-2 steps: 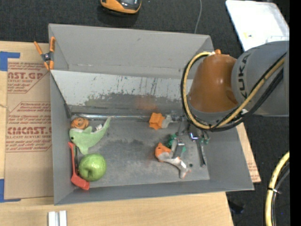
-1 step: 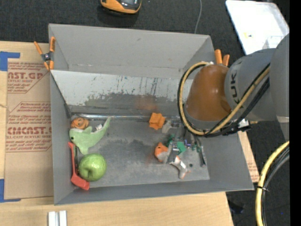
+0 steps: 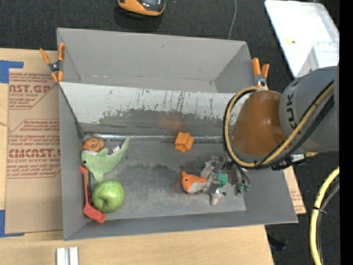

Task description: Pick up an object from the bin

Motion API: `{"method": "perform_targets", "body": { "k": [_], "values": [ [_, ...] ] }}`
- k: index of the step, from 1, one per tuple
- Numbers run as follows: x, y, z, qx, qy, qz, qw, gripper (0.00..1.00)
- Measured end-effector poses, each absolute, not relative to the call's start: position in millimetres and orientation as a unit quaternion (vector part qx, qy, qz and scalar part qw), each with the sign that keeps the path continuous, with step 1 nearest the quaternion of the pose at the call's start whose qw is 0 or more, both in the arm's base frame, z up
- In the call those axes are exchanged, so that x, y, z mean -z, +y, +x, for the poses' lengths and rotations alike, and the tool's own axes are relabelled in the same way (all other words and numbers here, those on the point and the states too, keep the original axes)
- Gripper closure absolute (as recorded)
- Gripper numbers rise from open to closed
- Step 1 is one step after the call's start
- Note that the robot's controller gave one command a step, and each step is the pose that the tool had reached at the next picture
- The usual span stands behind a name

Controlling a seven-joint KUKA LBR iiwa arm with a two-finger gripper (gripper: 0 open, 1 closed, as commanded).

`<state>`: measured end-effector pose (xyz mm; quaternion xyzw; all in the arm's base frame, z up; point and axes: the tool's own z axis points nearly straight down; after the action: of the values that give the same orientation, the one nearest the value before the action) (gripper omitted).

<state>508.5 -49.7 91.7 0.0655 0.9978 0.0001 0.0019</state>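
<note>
My gripper [image 3: 217,184] is low in the bin's front right part, just under the arm's orange-brown cover. Directly to its left, touching or nearly touching it, lies a small orange and white object [image 3: 191,183] on the bin floor. Whether that object is between the jaws I cannot tell. A small orange block [image 3: 184,141] sits farther back, near the foot of the rear wall and apart from the gripper.
At the bin's left end lie a green apple [image 3: 108,196], a pale green soft thing [image 3: 102,160], a small orange piece [image 3: 92,144] and a red tool [image 3: 88,199] along the left wall. The arm comes in over the right wall.
</note>
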Motion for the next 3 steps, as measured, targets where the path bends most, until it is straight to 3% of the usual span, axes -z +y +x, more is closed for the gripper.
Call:
{"method": "perform_targets", "body": {
  "k": [1,2,3],
  "values": [
    [-92,-50,508.4,0.0,0.998,0.065,0.002,1.0],
    [-79,-48,493.0,0.001,1.0,0.023,0.006,1.0],
    [-73,-54,489.0,-0.001,1.0,0.0,0.006,1.0]
  ]
}}
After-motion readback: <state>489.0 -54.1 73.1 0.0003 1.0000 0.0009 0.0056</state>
